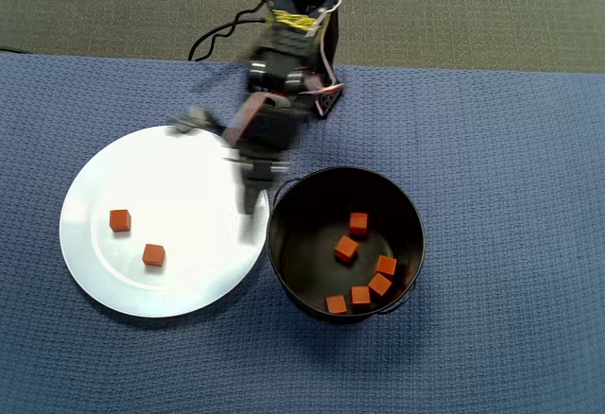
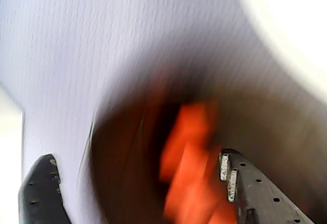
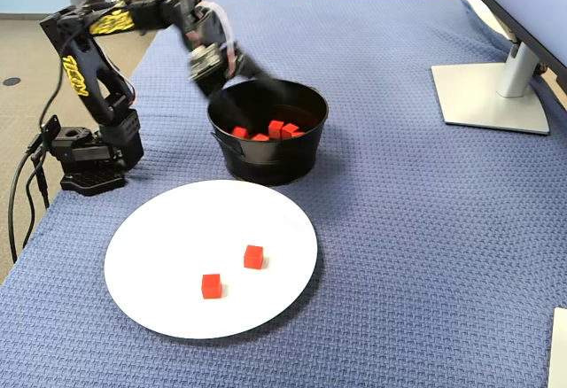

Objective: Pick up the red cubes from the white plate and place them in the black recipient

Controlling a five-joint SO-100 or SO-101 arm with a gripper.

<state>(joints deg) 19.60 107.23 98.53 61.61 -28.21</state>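
Blue woven cloth (image 1: 492, 149). Gripper (image 1: 248, 208) spread, empty, motion-blurred at white plate's (image 1: 95, 197) three-o'clock rim, beside black recipient (image 1: 284, 208). Two red cubes (image 1: 119, 220) remain, toward gripper's nine o'clock.

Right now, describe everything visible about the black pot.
The pot is round, black, metal-looking, with tall straight walls, a shiny dark bottom and a thin wire handle. It stands upright on the blue cloth, right of the plate in the overhead view, almost touching it. Six red cubes lie inside.
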